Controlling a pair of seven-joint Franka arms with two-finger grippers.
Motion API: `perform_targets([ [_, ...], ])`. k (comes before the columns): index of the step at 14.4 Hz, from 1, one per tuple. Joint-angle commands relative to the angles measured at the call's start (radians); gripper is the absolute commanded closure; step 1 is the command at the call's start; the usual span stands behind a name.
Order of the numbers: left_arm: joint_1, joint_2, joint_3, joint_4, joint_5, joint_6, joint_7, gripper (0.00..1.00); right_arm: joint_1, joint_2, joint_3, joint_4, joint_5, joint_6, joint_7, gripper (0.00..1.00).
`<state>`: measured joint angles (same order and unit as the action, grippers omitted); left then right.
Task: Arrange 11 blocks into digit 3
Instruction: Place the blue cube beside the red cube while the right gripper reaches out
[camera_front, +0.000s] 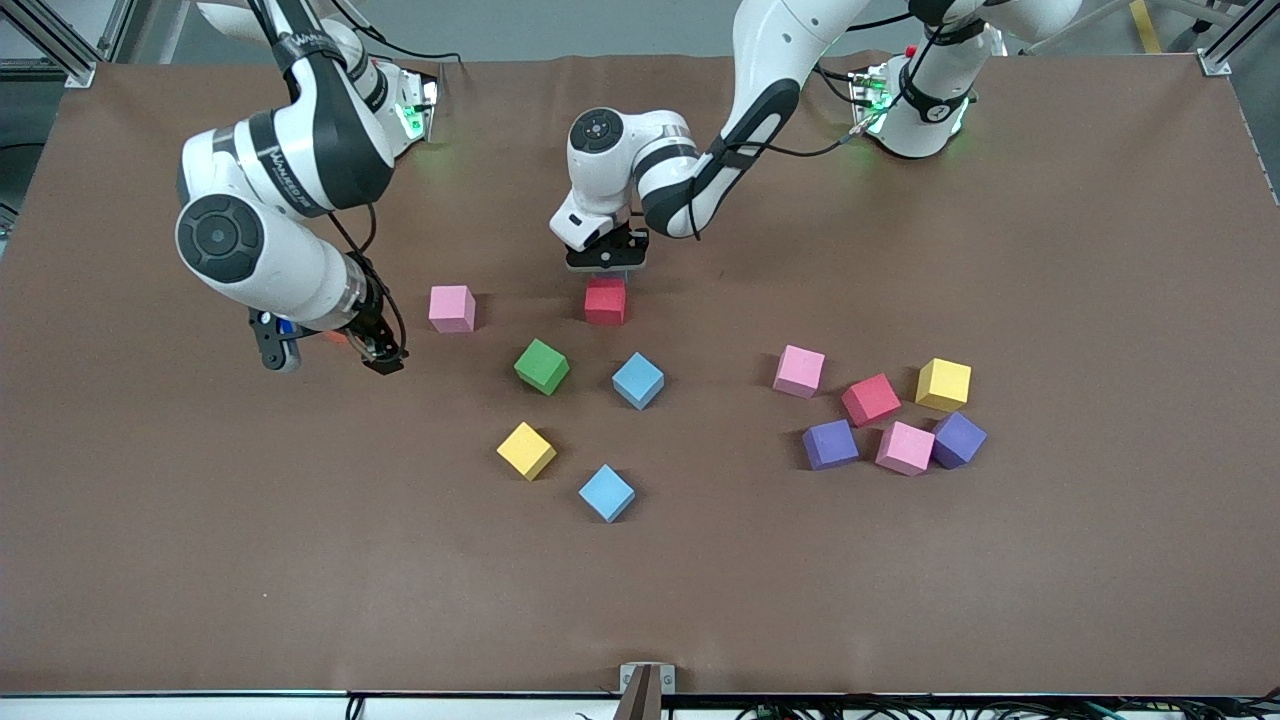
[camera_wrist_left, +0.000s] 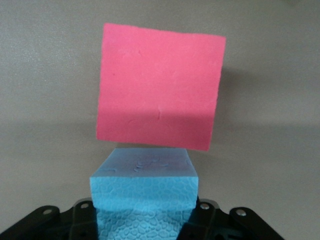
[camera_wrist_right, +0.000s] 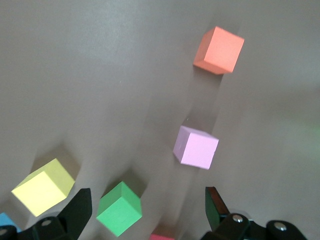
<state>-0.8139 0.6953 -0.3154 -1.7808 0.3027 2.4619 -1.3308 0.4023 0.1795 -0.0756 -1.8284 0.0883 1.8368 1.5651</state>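
the left gripper (camera_front: 606, 268) hangs low over the table's middle, clenched on a blue cube (camera_wrist_left: 144, 192) that only the left wrist view shows clearly, pinched between its jaws; directly below and ahead of it sits a red cube (camera_front: 605, 301) on the brown table (camera_front: 1050, 560), and whether the blue one already touches it cannot be told; the right gripper (camera_front: 325, 355) waits in the air toward the right arm's end of the table, jaws released and holding nothing, with a pink cube (camera_front: 452, 308) just beside it and an orange cube (camera_wrist_right: 219, 50) seen whole only from its wrist; no digit stands yet; a green cube (camera_front: 541, 366), two more blue ones and a yellow one lie scattered nearer the front camera, and six more cluster toward the left arm's end, some touching; my worry is that setting the blue cube down too close would nudge the light red foam out of line, or leave a gap or skew if it lands a little off, since the gripper body hides the seam from above; the foam may also cling to a pad on release and twist.
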Motion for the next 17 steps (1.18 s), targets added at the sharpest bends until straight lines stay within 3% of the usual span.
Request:
perform_targets([
  [1,-0.021,0.021,0.013,0.032,0.032,-0.018,-0.022,0.54,0.018,-0.026,-0.007,-0.028,0.039,0.036,0.038,0.00],
  [2,-0.021,0.021,0.015,0.032,0.033,-0.018,-0.021,0.40,0.027,-0.025,-0.007,-0.028,0.041,0.042,0.038,0.00],
  [3,-0.021,0.020,0.013,0.032,0.041,-0.018,-0.021,0.11,0.029,-0.025,-0.007,-0.028,0.041,0.048,0.036,0.00],
  [4,-0.019,0.012,0.013,0.032,0.046,-0.021,-0.019,0.00,0.036,-0.020,-0.007,-0.028,0.041,0.053,0.036,0.00],
  [12,0.002,-0.080,0.007,0.040,0.046,-0.156,0.011,0.00,0.072,0.058,-0.007,-0.029,0.039,0.154,0.023,0.00],
  [17,0.125,-0.178,0.004,-0.015,0.039,-0.213,0.170,0.00,0.090,0.089,-0.007,-0.029,0.036,0.193,0.020,0.00],
])
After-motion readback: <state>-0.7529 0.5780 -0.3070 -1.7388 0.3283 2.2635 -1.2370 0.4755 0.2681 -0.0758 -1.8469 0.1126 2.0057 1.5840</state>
